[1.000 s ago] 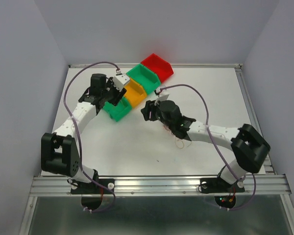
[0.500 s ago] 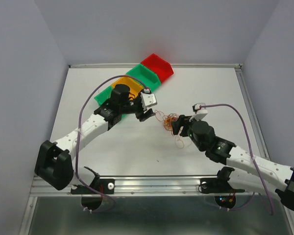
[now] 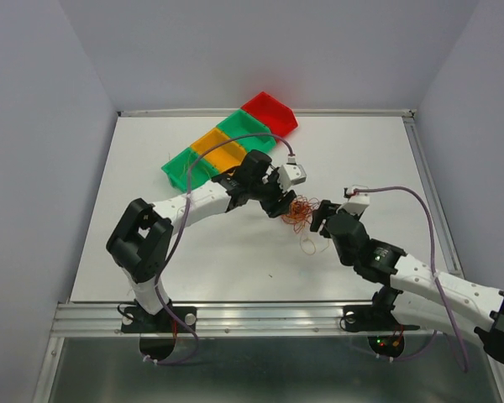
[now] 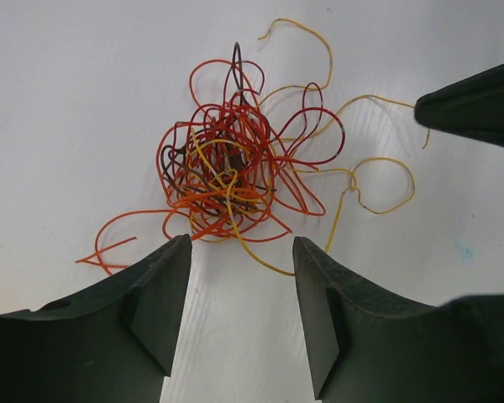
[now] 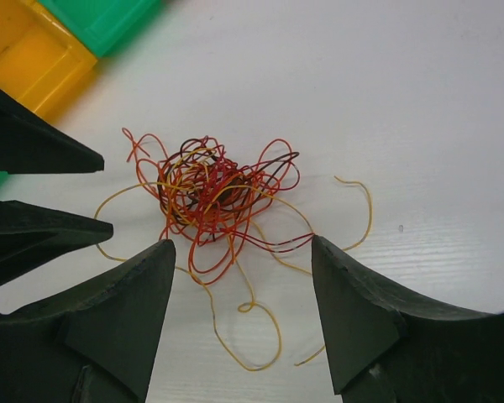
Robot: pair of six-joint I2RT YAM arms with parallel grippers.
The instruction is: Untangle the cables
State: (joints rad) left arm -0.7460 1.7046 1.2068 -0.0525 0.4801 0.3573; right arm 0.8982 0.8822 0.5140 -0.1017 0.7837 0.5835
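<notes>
2 arms meeting tip to tip, both grippers spread

The left arm [image 3: 193, 200] folds sharply at its elbow, then stretches forward and to the right. The left gripper [image 3: 279, 208] points down with its jaws apart and nothing between them. The right arm [image 3: 420, 277] lies low and reaches in from the right. The right gripper [image 3: 321, 220] faces the left one, near but not touching, its jaws also wide and empty.
</notes>
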